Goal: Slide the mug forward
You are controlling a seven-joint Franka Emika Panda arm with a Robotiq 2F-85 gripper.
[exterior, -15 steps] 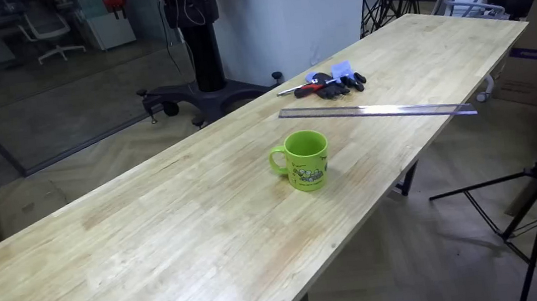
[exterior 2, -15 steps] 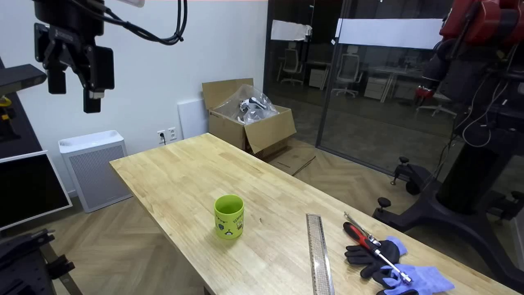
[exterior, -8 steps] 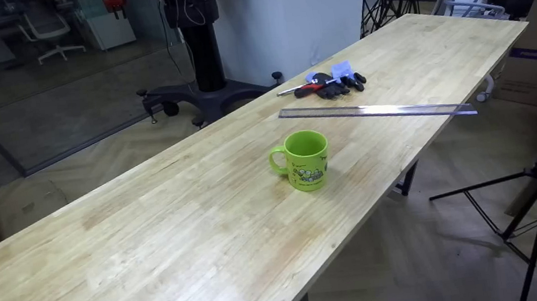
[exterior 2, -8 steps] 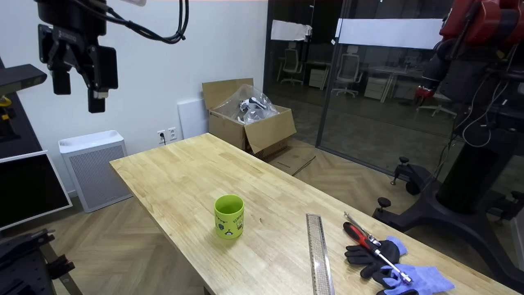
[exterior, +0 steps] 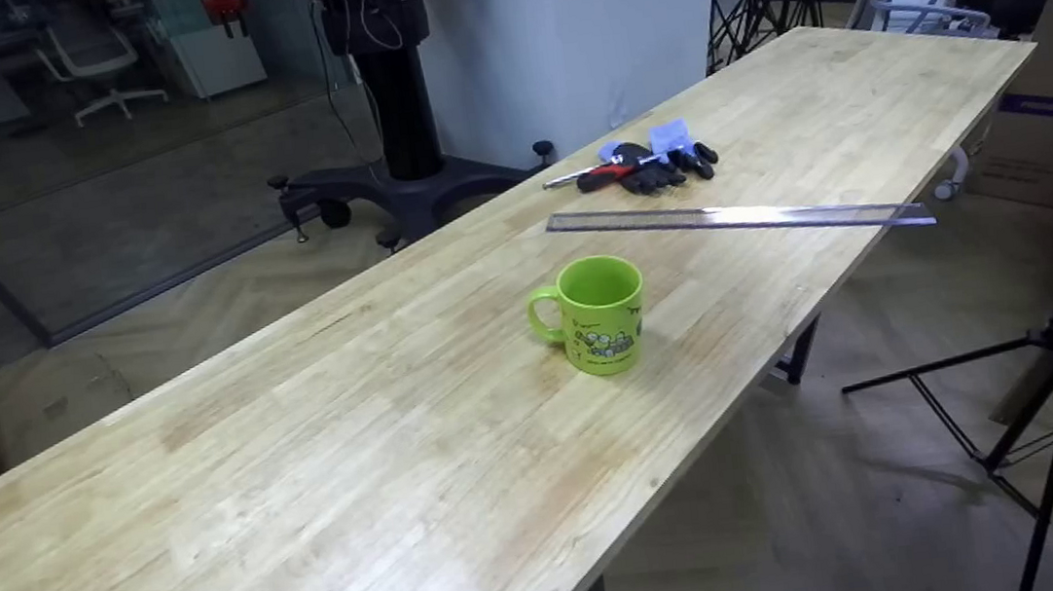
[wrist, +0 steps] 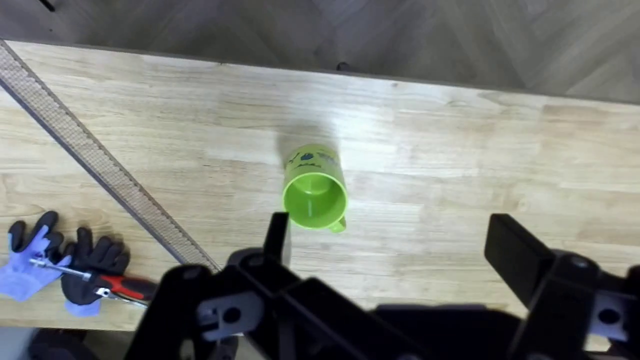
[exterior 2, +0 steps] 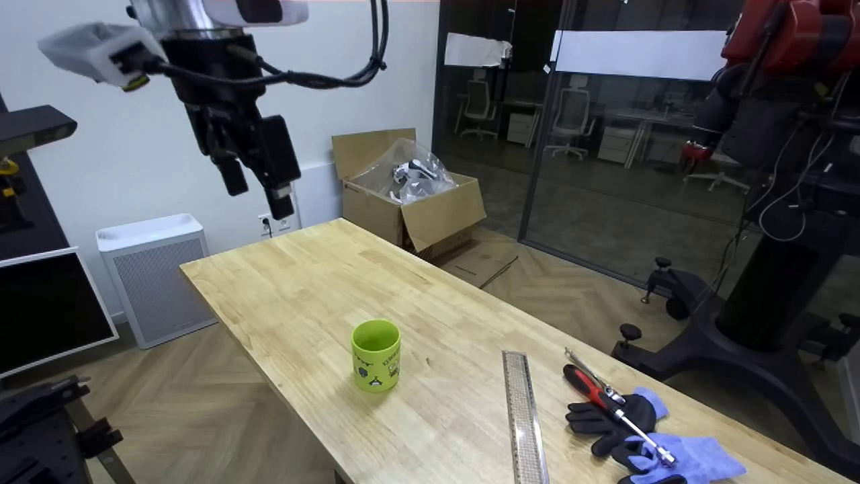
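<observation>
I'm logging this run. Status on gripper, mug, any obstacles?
Gripper open, empty, raised above table. Mug upright on table, untouched. Ruler lies apart, possible obstacle if pushed that way.

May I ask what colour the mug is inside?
The mug is bright green inside, best seen in the wrist view.

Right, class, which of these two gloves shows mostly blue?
The glove under the metal tip of the screwdriver: blue, with black on its fingers. The other glove shows mostly black, with blue at its cuff.
</observation>
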